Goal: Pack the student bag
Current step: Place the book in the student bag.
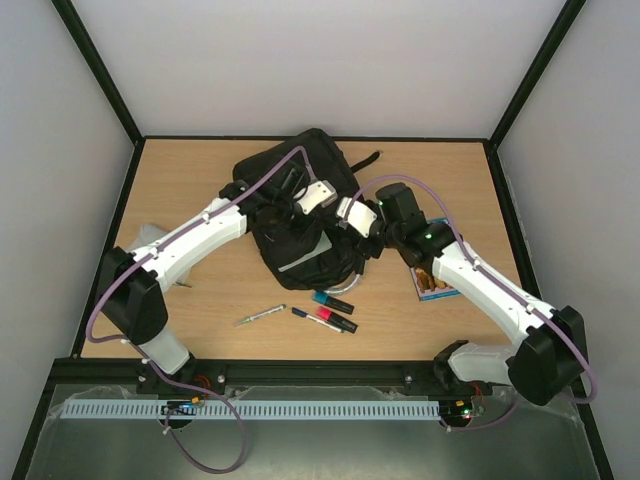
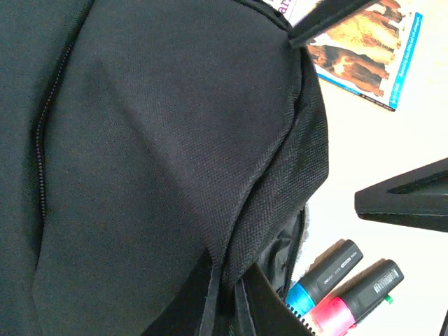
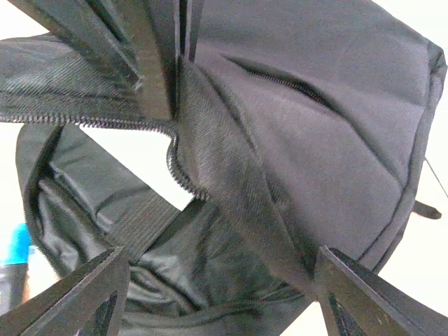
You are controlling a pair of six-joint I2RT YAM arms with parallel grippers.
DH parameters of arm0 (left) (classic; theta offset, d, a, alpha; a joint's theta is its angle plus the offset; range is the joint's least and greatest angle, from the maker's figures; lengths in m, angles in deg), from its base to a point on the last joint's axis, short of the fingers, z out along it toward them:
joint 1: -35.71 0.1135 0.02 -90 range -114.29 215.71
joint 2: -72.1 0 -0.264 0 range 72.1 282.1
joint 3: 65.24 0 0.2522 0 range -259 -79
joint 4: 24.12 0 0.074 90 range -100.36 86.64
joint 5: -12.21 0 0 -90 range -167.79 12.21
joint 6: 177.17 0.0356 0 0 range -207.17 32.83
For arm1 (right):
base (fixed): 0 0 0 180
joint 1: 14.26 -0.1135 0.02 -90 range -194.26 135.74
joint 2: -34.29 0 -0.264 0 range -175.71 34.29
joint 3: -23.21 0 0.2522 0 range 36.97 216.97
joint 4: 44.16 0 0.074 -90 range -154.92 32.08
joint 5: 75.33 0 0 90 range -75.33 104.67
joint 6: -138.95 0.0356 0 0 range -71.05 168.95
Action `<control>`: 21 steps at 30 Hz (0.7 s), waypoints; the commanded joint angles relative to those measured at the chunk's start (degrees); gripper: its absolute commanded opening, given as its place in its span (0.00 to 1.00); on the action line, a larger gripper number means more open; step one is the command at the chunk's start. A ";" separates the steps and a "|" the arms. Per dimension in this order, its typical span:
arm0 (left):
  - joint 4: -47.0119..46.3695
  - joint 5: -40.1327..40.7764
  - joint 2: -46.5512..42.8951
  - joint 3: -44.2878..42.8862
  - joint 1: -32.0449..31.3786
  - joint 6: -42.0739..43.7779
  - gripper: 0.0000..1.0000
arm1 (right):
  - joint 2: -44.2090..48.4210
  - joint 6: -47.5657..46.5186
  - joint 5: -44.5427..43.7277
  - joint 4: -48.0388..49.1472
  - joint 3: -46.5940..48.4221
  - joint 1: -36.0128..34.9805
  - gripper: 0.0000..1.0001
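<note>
Student bag (image 1: 285, 240) interior mostly hidden; left end effector (image 3: 164, 98) pinches its rim, right end effector (image 3: 220, 262) splayed.

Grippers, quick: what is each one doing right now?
Left gripper: closed, pinching the zipper edge of the student bag.
Right gripper: open, holding nothing, fingers spread at the bag's opening.
</note>
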 commanded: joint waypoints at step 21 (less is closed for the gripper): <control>-1.54 10.98 -15.69 2.73 -1.22 -4.74 0.64 | -11.25 4.77 9.08 7.13 7.32 0.23 0.01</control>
